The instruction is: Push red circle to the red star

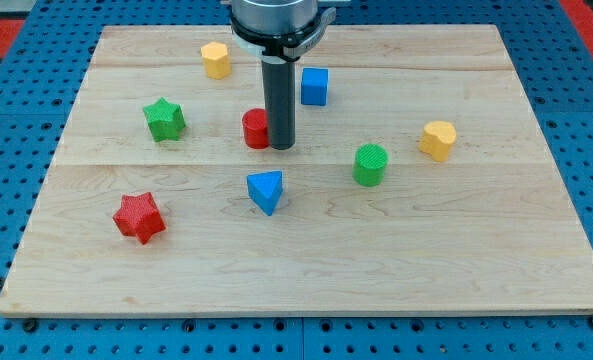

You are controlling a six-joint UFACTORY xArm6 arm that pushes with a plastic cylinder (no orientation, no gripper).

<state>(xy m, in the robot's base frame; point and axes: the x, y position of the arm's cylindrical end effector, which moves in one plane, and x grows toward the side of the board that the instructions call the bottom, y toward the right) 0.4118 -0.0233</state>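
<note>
The red circle [255, 129] sits near the middle of the wooden board [306, 260], partly hidden by my rod. My tip [280, 147] rests against the circle's right side. The red star [139, 217] lies toward the view's lower left, well apart from the circle, down and to the left of it.
A green star [164, 119] lies left of the red circle. A yellow block [215, 59] is at the top, a blue cube [314, 86] to the upper right, a blue triangle [265, 190] below the tip, a green circle [370, 164] and a yellow heart [438, 139] at the right.
</note>
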